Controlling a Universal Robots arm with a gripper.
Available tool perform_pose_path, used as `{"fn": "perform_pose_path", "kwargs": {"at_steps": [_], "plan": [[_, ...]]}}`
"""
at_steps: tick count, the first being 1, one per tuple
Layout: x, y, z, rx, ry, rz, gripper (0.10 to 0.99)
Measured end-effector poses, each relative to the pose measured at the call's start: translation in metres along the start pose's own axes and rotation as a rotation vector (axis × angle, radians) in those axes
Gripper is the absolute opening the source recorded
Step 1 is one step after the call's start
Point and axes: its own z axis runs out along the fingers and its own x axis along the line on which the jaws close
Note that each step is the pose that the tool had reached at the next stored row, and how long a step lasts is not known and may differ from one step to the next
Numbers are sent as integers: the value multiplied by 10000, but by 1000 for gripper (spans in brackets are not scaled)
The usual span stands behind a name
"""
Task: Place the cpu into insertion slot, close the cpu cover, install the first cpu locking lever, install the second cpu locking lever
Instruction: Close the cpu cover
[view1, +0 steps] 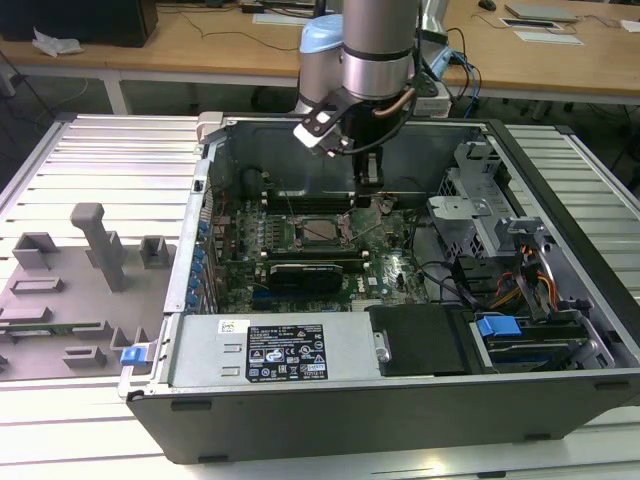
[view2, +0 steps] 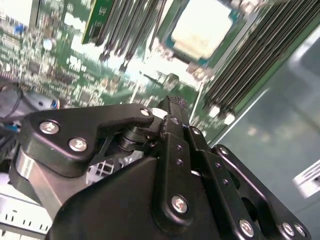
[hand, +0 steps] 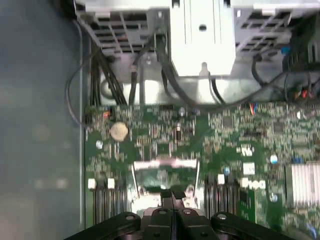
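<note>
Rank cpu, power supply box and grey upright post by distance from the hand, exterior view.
1. cpu: just beside the hand, toward the exterior view's left.
2. power supply box: nearer the camera.
3. grey upright post: far off at the exterior view's left.

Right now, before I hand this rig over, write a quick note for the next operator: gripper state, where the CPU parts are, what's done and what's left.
The gripper has its fingers shut together with nothing visible between them. It sits low inside the case, at the edge of the insertion slot toward the exterior view's right.
The cpu lies in the slot, pale top showing, so placing is done.
The cpu cover still stands open.
Left: closing the cpu cover, then the locking levers. I cannot make out whether either is latched.
</note>
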Motion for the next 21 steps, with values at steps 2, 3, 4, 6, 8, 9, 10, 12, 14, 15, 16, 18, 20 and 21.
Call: {"fn": "perform_pose_path", "kwargs": {"at_steps": [2, 3, 4, 6, 8, 9, 10, 12, 14, 15, 16, 18, 20, 21], "plan": [[3, 83, 7, 3, 3, 0, 106], [4, 124, 11, 6, 4, 1, 106], [6, 192, 17, 10, 4, 0, 106], [9, 316, 25, 20, 1, 1, 106], [10, 369, 30, 21, 2, 0, 106], [11, 391, 32, 23, 2, 1, 106], [12, 410, 36, 24, 2, 1, 106], [12, 443, 60, 45, 1, 1, 106], [13, 456, 86, 69, 0, 0, 106], [13, 458, 102, 87, 1, 1, 106], [13, 461, 116, 113, -1, 1, 106], [13, 464, 146, 172, -3, 1, 106], [13, 470, 179, 239, -4, 1, 106], [13, 477, 203, 302, -7, 1, 106]]}}
